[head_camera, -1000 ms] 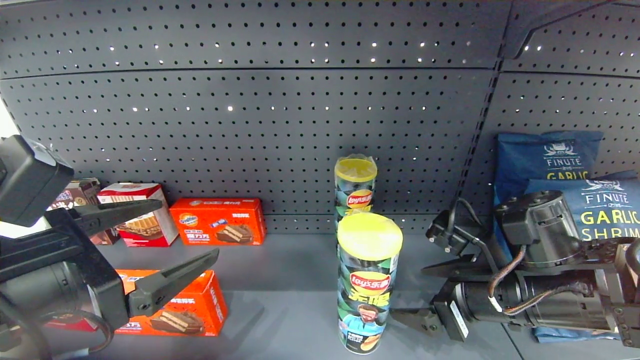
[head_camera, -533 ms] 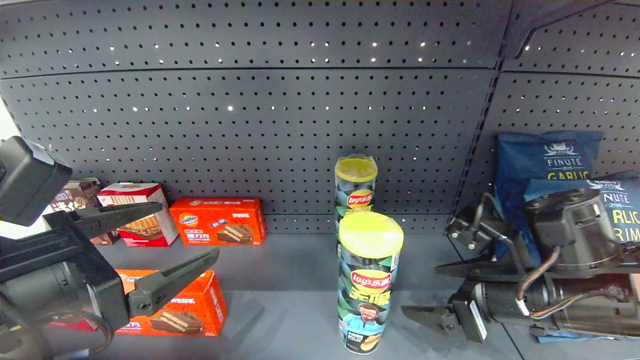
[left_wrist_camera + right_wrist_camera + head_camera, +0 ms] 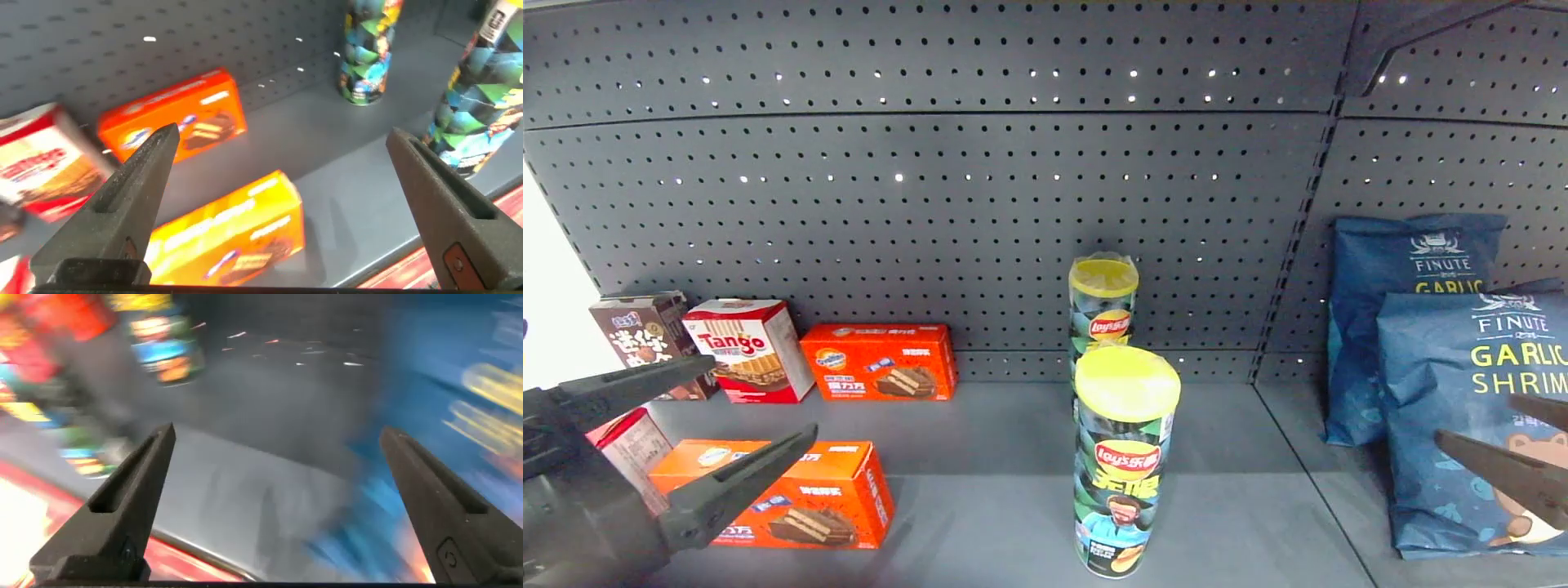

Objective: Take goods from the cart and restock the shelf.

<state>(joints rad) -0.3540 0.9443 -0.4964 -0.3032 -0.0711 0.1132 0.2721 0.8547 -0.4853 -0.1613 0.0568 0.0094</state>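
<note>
The left gripper (image 3: 761,397) is spread wide and empty, just above an orange cake box (image 3: 841,498). The right gripper (image 3: 1478,418), also spread and empty, is before blue snack bags (image 3: 1445,384). Between them on the shelf (image 3: 1013,457), the front chip can (image 3: 1127,457) stands upright, with the rear chip can (image 3: 1103,310) behind it.

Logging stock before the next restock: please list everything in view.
cans: 2, yellow lids, centre, one behind the other
orange boxes: 2, orange, left, one behind the other
wafer box: 1, red and white, back left
brown box: 1, brown, back far left
small box: 1, red and white, front left
bags: 2, blue, right, overlapping
shelf: 1, dark grey, pegboard back
left pincer: 1, black, open, front left
right pincer: 1, black, open, front right
</note>
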